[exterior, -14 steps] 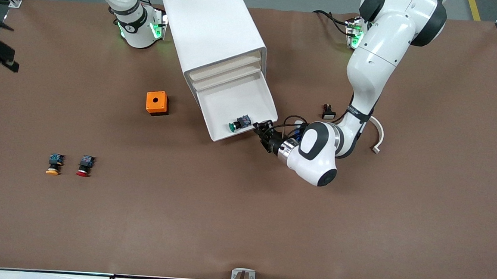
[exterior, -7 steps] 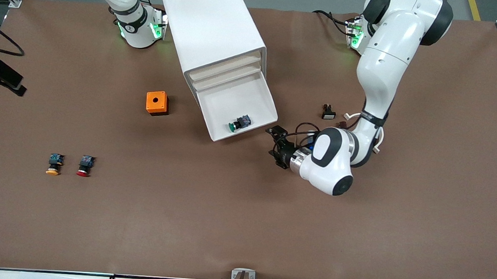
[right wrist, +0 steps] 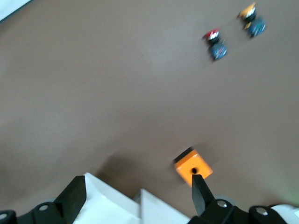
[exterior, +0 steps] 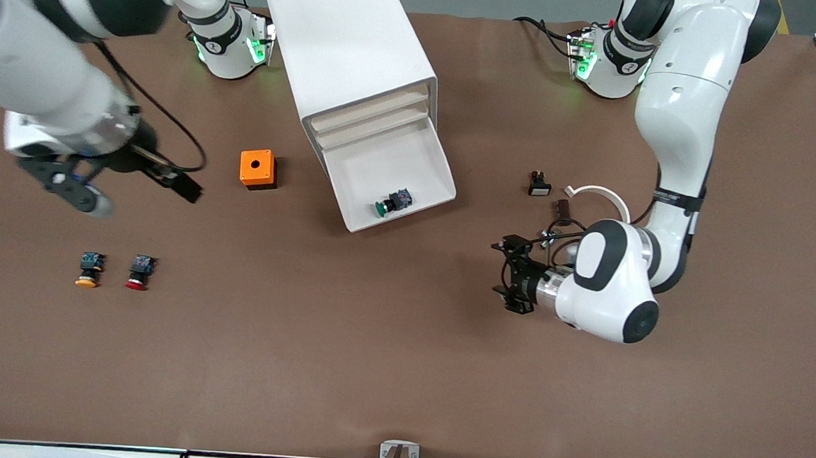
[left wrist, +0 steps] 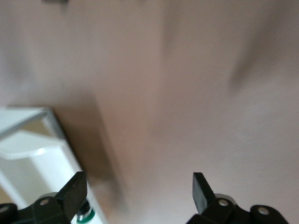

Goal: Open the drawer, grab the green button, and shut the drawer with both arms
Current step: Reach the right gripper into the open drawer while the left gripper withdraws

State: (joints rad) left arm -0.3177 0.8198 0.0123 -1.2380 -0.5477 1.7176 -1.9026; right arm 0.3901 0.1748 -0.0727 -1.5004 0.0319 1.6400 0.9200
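Note:
The bottom drawer of the white cabinet is pulled out. The green-capped button lies in it near the front edge. My left gripper is open and empty, low over the bare table, away from the drawer toward the left arm's end. In the left wrist view my left gripper shows the drawer's edge and the green cap by one finger. My right gripper is open and empty, up in the air beside the orange box. The right wrist view shows my right gripper open.
A yellow-capped button and a red-capped button lie toward the right arm's end; both show in the right wrist view. A small black-and-white part and a white curved piece lie near the left arm.
My left gripper has drawn back from the drawer's front corner toward the left arm's end. My right arm has swung into view, toward the orange box.

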